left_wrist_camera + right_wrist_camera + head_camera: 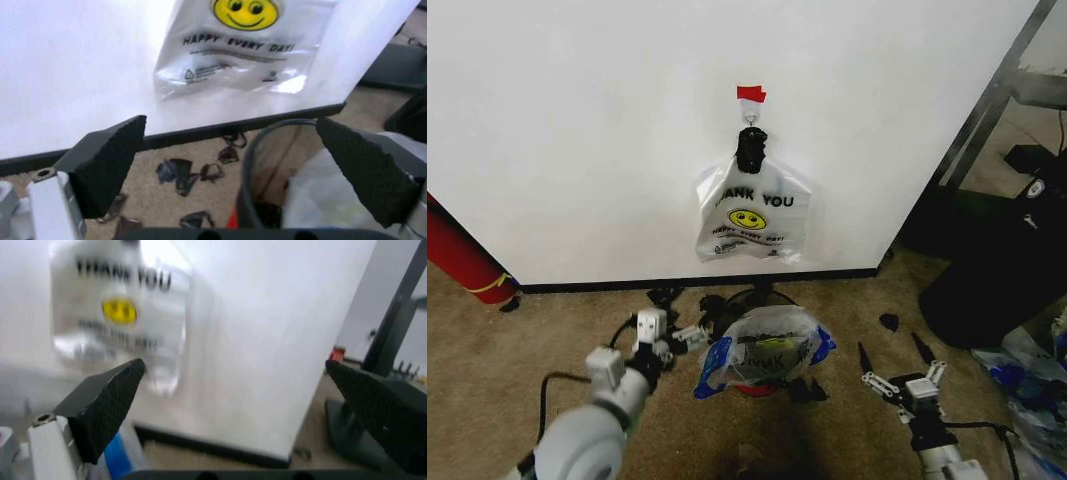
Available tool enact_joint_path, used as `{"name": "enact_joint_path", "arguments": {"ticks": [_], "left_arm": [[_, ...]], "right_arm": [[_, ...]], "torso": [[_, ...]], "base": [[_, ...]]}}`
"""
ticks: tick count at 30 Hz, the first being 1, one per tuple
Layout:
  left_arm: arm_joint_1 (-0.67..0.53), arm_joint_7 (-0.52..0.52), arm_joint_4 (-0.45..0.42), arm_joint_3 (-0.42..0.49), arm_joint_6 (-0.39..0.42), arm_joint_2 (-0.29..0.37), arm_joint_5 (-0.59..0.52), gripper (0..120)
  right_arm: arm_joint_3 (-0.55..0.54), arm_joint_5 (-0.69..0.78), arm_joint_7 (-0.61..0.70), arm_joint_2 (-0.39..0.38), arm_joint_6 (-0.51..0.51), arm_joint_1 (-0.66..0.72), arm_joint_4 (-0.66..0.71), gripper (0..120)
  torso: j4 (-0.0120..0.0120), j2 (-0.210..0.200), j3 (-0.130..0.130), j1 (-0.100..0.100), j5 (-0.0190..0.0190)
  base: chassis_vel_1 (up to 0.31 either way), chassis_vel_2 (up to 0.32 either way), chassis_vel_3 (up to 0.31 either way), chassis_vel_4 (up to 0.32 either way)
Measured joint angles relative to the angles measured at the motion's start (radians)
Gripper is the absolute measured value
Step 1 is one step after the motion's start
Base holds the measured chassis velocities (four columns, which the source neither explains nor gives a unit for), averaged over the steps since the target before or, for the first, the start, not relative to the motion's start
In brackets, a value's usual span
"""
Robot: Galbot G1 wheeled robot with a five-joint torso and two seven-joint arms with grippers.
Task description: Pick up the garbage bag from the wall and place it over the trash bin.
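1. Already, the wall (577,130) carried a whiter "THANK YOU" bag (749,215) on its hook.
2. We saw the garbage bag (767,350), blue-sided, draped over the trash bin (762,385) on the carpet.
3. We held our left pincer (667,340) open just left of it, arm low, nearer.
4. Our right pincer (897,365) gaped empty, farther right.

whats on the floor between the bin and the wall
In the left wrist view, small dark scraps lie on carpet between the bin and the wall.
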Motion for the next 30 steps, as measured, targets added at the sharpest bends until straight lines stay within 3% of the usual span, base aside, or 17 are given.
{"name": "enact_joint_path", "arguments": {"ticks": [1, 3, 8, 10, 12, 17, 25, 30], "left_arm": [[-0.033, 0.011, 0.030, 0.013, 0.004, 0.003, -0.004, 100], [-0.064, 0.023, 0.059, 0.029, 0.006, 0.006, -0.006, 100], [-0.308, 0.105, 0.218, 0.169, 0.039, 0.014, -0.024, 100], [-0.346, 0.116, 0.236, 0.194, 0.059, 0.015, -0.037, 100], [-0.443, 0.132, 0.277, 0.251, 0.135, 0.017, -0.092, 100], [-0.587, 0.193, 0.358, 0.331, 0.233, 0.002, -0.157, 100], [-0.693, 0.263, 0.461, 0.391, 0.329, -0.039, -0.241, 100], [-0.757, 0.299, 0.583, 0.419, 0.383, -0.097, -0.325, 96]], "right_arm": [[0.004, 0.015, -0.005, 0.009, 0.009, -0.008, 0.019, 100], [0.010, 0.025, -0.007, 0.019, 0.015, -0.019, 0.035, 100], [0.028, 0.126, -0.009, 0.088, 0.019, -0.118, 0.125, 100], [0.029, 0.141, -0.008, 0.098, 0.019, -0.133, 0.138, 100], [0.032, 0.182, -0.005, 0.119, 0.019, -0.175, 0.171, 100], [0.038, 0.214, 0.000, 0.162, 0.054, -0.233, 0.214, 100], [0.049, 0.228, 0.017, 0.200, 0.077, -0.272, 0.245, 100], [0.054, 0.224, 0.049, 0.204, 0.041, -0.285, 0.280, 100]], "torso": [[0.0012, 0.000, 0.000, 0.000, 0.0002], [0.0012, 0.000, 0.000, 0.000, 0.0001], [-0.0005, 0.000, 0.000, 0.000, -0.0002], [-0.0004, 0.000, 0.000, 0.000, -0.0003], [-0.0004, 0.000, 0.000, 0.000, -0.0001], [-0.0003, 0.000, 0.000, 0.000, 0.0000], [0.0001, 0.000, 0.000, 0.000, 0.0000], [-0.0001, 0.000, 0.000, 0.000, 0.0001]], "base": [[0.000, 0.000, 0.000, 0.000], [0.000, 0.000, 0.000, 0.000], [0.000, 0.000, 0.000, 0.000], [0.000, 0.000, 0.000, 0.000], [0.000, 0.000, 0.000, 0.000], [0.000, 0.000, 0.000, 0.000], [0.000, 0.000, 0.000, 0.000], [0.000, 0.000, 0.000, 0.000]]}}
